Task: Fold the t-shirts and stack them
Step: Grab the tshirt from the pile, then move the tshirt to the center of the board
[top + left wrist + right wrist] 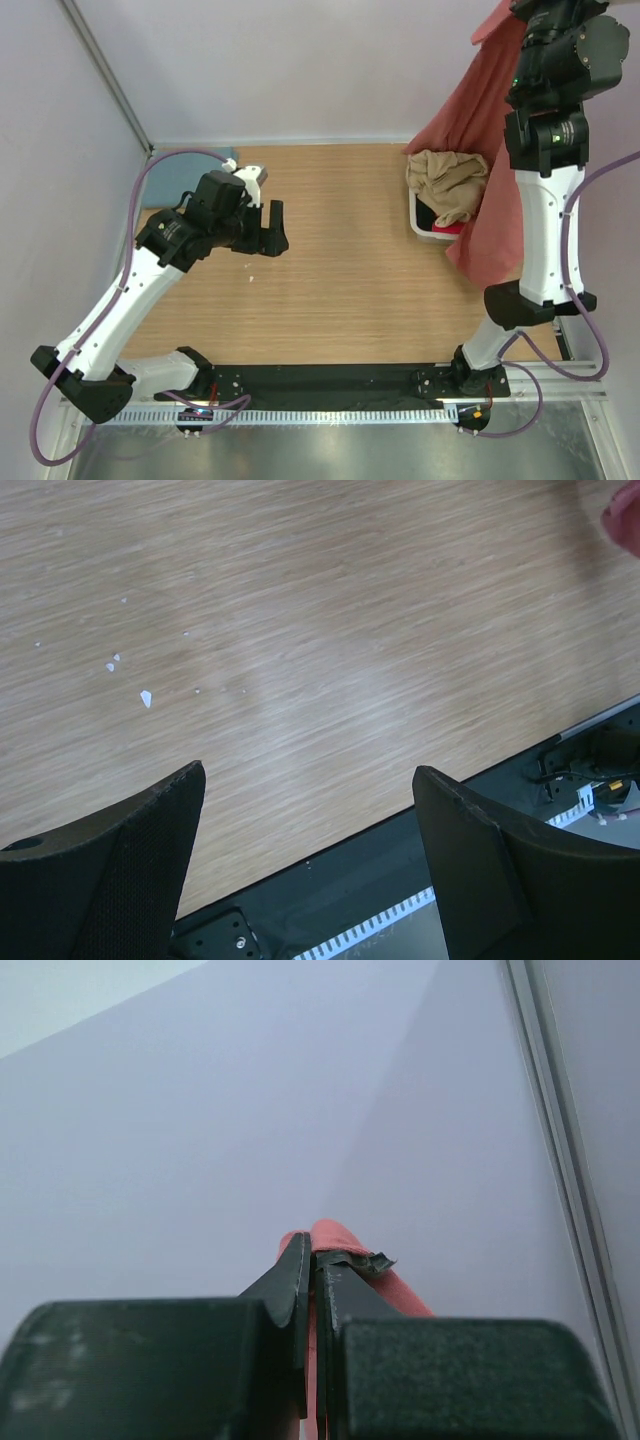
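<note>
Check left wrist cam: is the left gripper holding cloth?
No: left gripper is open, with only wood tabletop in its gap.

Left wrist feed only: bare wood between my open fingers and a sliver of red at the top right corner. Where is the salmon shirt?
Observer: The right gripper is shut on the salmon-red t-shirt, which hangs from it high at the far right.
Operator: What's on that side of the table?
Observer: A white bin at the right edge, with a crumpled tan cloth piled in it.
</note>
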You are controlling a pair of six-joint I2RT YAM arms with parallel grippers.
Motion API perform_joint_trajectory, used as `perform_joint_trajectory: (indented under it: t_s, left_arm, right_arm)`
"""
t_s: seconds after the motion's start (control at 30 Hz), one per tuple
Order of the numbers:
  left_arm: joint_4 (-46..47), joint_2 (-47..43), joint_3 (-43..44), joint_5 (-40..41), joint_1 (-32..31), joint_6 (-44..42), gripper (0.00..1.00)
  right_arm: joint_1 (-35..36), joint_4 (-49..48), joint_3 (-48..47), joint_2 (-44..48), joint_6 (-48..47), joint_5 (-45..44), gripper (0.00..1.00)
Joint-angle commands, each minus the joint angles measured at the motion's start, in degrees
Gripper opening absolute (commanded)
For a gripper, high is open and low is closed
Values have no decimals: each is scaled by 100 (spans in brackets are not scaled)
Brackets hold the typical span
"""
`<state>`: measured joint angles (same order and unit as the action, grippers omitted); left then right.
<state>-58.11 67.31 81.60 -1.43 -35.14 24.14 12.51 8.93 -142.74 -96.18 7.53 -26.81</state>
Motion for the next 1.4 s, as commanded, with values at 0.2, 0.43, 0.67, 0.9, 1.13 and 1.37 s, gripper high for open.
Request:
perform_joint_trajectory:
  t_s: [0.2, 0.43, 0.67, 0.9, 1.13, 1.37]
  left_arm:
    - [-8, -77, 189, 29, -20, 161, 85]
    - [-254, -244, 84, 108, -20, 275, 85]
    - [-377, -333, -461, -103, -20, 644, 85]
    - [-342, -34, -382, -121, -20, 732, 84]
    - [-184, -43, -373, -129, -20, 934, 84]
    - [-96, 63, -189, -138, -20, 926, 84]
  right_arm:
    - [76, -1665, -1000, -629, -1200, -61, 1]
    - [-64, -2843, -1335, -1069, -1772, -395, 1]
    - [-653, -3449, -1221, -1113, -1352, -325, 1]
    - [-1769, -4092, -1494, -1008, -315, -333, 1]
    - [-2499, -3882, -1362, -674, 671, -448, 1]
    - [-2631, -3591, -994, -138, 943, -483, 1]
